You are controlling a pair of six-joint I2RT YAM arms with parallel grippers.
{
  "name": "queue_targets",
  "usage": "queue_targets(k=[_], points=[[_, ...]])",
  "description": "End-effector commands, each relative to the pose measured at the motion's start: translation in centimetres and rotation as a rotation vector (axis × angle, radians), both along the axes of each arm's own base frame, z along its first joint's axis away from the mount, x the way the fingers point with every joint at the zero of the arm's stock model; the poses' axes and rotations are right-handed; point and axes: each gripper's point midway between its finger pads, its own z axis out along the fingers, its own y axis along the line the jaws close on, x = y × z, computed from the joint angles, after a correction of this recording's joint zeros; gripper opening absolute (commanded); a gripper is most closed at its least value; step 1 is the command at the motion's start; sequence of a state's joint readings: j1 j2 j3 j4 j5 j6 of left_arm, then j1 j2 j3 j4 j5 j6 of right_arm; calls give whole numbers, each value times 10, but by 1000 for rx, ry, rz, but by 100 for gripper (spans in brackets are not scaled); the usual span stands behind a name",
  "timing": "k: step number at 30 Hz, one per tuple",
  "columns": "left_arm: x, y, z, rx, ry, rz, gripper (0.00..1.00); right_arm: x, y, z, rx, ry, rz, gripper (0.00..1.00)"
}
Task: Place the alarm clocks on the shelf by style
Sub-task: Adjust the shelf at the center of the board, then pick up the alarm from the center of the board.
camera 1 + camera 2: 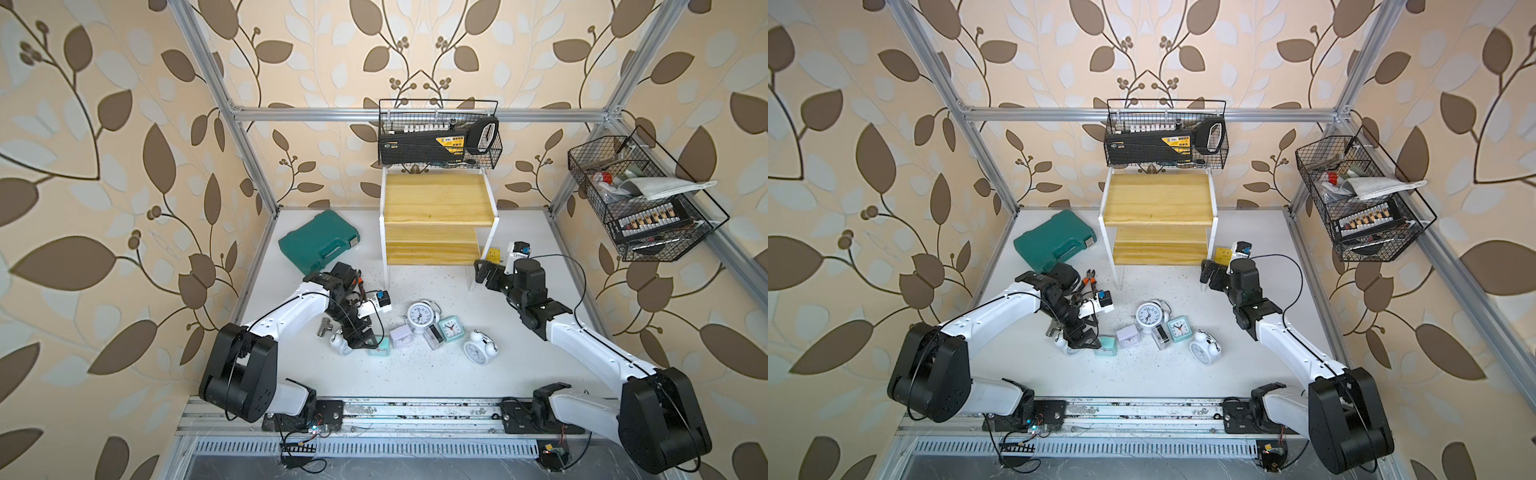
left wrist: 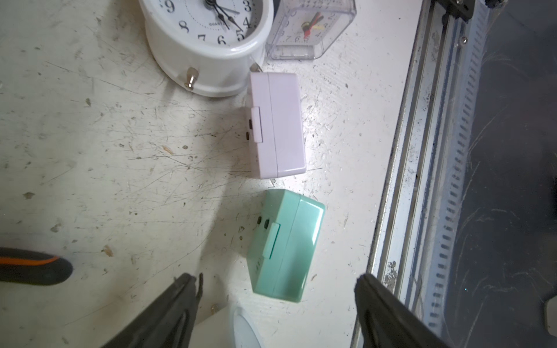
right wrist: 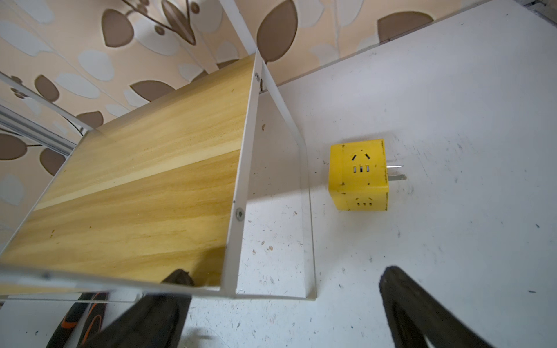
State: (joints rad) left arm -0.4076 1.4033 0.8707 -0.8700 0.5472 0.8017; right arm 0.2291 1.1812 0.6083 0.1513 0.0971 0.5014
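Up back on the surface (image 1: 415,374), shelf (image 1: 436,199) is bare on both boards, so nothing's sorted yet imo. Right hand (image 1: 481,272) hangs open by its corner. Left hand (image 1: 365,338), jaws apart and empty, hovers over the clocks (image 1: 419,316) bunched mid-surface, with the mint clock (image 2: 286,241) just ahead of its tips. Looks like first pick: drop, straddle mint, squeeze.
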Motion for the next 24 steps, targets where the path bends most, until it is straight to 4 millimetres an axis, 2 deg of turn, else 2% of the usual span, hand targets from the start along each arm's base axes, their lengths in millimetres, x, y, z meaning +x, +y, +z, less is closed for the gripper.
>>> queue_targets(k=[1, 7, 11, 19, 24], points=[[-10, 4, -6, 38, 7, -7, 84, -1, -15, -12, -17, 68, -60, 99], [-15, 3, -14, 71, -11, -34, 73, -3, 6, 0, 26, 36, 58, 99], [-15, 3, -18, 89, -30, -47, 65, -12, 18, 6, 64, 14, 126, 99], [-18, 2, -24, 102, -48, -72, 51, -31, 29, 11, 86, -10, 205, 99], [-17, 1, -23, 103, -76, -87, 40, -43, 53, 18, 73, -20, 340, 99]])
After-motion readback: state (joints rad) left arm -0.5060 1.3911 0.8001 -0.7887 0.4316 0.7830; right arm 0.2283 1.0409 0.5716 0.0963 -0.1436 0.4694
